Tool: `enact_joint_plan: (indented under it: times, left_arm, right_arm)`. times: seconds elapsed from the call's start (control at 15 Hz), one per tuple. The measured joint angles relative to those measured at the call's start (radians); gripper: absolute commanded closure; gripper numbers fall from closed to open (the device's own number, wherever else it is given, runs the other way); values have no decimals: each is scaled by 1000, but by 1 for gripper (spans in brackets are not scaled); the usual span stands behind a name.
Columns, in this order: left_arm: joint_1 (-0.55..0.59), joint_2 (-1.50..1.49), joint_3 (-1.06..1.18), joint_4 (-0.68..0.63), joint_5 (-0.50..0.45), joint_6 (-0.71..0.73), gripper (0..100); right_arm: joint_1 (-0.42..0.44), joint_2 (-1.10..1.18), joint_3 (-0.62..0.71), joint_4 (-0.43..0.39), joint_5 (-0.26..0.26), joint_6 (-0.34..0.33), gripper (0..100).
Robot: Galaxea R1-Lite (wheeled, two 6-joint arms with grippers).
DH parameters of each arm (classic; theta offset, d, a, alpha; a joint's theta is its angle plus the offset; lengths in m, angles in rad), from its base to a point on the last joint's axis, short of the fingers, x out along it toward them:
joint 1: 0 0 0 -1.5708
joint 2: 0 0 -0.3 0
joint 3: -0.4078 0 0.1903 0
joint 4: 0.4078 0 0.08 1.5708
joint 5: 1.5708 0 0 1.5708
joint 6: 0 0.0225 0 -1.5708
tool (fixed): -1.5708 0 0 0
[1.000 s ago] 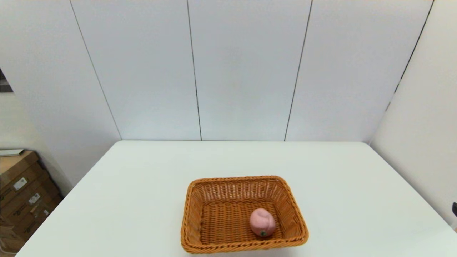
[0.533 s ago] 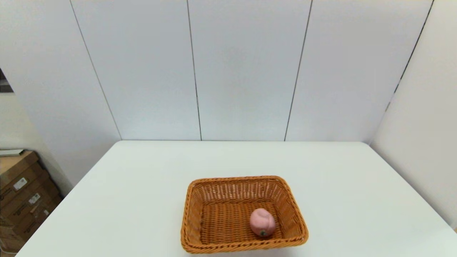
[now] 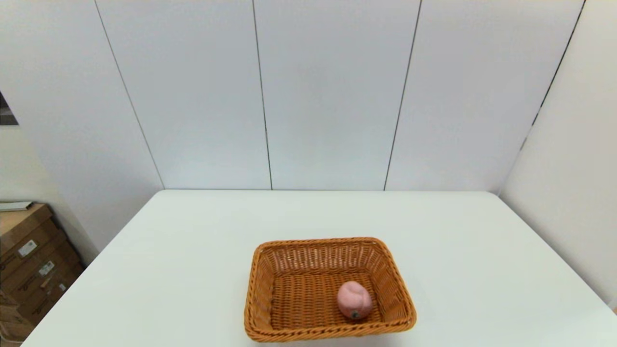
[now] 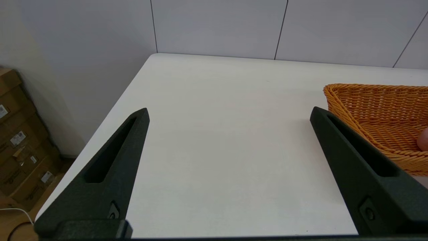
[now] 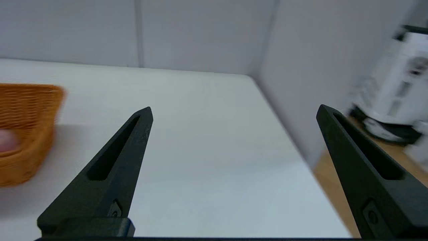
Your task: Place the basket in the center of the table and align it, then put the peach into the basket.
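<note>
The orange-brown wicker basket (image 3: 261, 289) stands squarely on the white table (image 3: 183, 270), midway across it and toward the near edge. The pink peach (image 3: 354, 300) lies inside on the basket's floor, toward its near right corner, stem spot facing me. Neither arm shows in the head view. My left gripper (image 4: 229, 110) is open and empty over the table's left side, with the basket (image 4: 374, 100) and a sliver of the peach (image 4: 424, 139) off to its side. My right gripper (image 5: 234, 107) is open and empty over the right side, away from the basket (image 5: 26, 100).
Stacked cardboard boxes (image 3: 29, 260) sit on the floor past the table's left edge. Panelled walls close off the back and right. A white appliance (image 5: 398, 93) stands beyond the table's right edge.
A dark tip of my right arm at the head view's right edge one second ago has gone out of view. Basket and peach have not moved.
</note>
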Motion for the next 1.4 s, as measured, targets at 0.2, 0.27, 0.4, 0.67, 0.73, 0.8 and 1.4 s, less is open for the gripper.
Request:
enact_joint_plan:
  times: [0.2, 0.27, 0.4, 0.67, 0.73, 0.8, 1.4]
  left_arm:
    - [0, 0, 0, 0, 0, 0, 0]
    - [0, 0, 0, 0, 0, 0, 0]
    - [0, 0, 0, 0, 0, 0, 0]
    - [0, 0, 0, 0, -1, 0, 0]
    - [0, 0, 0, 0, -1, 0, 0]
    - [0, 0, 0, 0, -1, 0, 0]
    - [0, 0, 0, 0, -1, 1, 0]
  right_arm:
    - [0, -28, 19, 0, 91, 22, 0]
    - [0, -32, 30, 2, 132, 39, 0]
    - [0, -35, 41, 45, 160, 69, 0]
    - [1, -36, 44, 62, 161, 79, 0]
    - [1, -36, 44, 60, 160, 94, 0]
    - [1, -36, 44, 59, 158, 115, 0]
    - [1, -36, 45, 59, 155, 128, 0]
